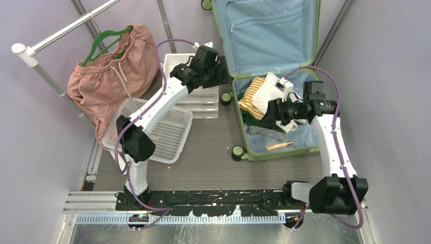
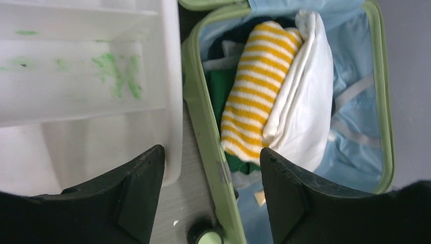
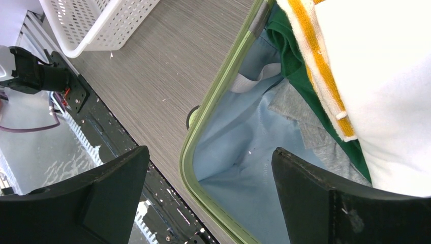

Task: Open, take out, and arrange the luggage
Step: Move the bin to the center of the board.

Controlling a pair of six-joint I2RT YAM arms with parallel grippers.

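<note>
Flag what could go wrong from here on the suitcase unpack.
1. The left jaws stand open astride the suitcase rim, beside the drawer unit; going down here would likely strike plastic, not cloth.
2. The yellow-striped cloth and white cloth lie folded together on a green garment; the open right jaws may lift several at once.
3. A small tube lies loose in the suitcase; dragged cloth could sweep it along.

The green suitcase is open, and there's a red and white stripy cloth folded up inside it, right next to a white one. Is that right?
Almost. The stripy cloth is yellow and white, not red and white. The left wrist view shows this best. The rest is right: the green suitcase is open, and the stripy cloth lies folded inside it, right next to the white cloth.
</note>
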